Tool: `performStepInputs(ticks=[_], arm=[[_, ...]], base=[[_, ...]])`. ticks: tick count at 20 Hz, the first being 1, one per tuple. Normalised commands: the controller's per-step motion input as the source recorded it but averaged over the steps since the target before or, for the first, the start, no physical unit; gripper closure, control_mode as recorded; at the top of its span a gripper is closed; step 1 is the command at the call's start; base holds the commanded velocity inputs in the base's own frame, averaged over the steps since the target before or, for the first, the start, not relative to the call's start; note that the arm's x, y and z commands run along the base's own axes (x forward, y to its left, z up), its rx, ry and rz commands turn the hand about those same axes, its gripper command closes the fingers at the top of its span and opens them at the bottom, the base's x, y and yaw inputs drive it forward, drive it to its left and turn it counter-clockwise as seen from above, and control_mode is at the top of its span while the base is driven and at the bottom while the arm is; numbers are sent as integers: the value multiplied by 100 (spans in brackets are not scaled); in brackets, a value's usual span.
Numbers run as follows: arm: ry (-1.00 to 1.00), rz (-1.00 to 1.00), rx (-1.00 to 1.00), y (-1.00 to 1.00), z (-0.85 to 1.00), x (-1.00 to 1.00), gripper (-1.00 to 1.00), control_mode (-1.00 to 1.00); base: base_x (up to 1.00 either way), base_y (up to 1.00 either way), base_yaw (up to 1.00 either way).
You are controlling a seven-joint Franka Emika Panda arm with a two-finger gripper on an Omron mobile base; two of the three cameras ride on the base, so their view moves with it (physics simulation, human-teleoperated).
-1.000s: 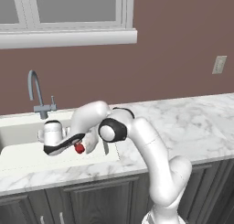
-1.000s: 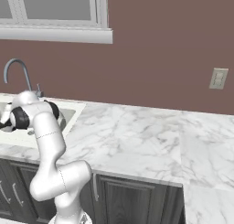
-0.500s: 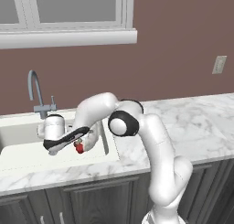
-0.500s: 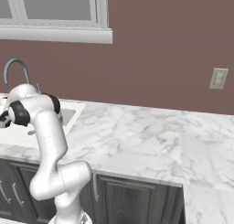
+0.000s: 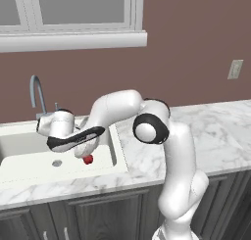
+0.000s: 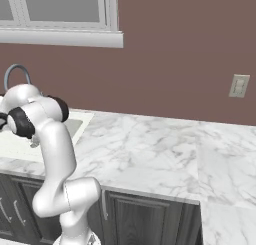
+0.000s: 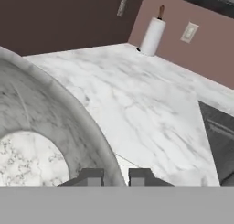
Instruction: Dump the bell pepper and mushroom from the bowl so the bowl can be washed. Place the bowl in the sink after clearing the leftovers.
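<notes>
My gripper (image 7: 116, 176) is shut on the rim of the bowl (image 7: 41, 127), a white grey-veined bowl whose wall curves up the left of the hand view. In the left base view the gripper (image 5: 94, 134) holds the bowl (image 5: 82, 147) tilted over the sink (image 5: 24, 160). The bell pepper (image 5: 87, 159), a small glossy red piece, is just below the bowl, low inside the basin. The mushroom is hidden.
A grey gooseneck faucet (image 5: 36, 92) stands behind the sink, and a round drain (image 5: 57, 162) sits in its floor. Marble counter (image 5: 215, 136) runs to the right. A paper towel roll (image 7: 152, 35) stands against the wall. Dark cabinets (image 6: 150, 214) lie below.
The arm's elbow has swung to the right while the hand stayed over the sink and rose slightly. The bell pepper sits about where it was before.
</notes>
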Motion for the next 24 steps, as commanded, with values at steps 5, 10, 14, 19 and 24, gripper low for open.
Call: performStepInputs(ticks=[5, 10, 14, 19, 24], arm=[[0, 14, 36, 51, 0, -15, 100, -100], [0, 11, 35, 58, -6, -8, 100, -100], [1, 7, 18, 44, -28, 0, 100, -100], [9, 2, 0, 19, -51, 0, 100, -100], [6, 2, 2, 31, -18, 0, 100, -100]], base=[[0, 0, 0], [0, 0, 0], [0, 0, 0], [0, 0, 0], [0, 0, 0]])
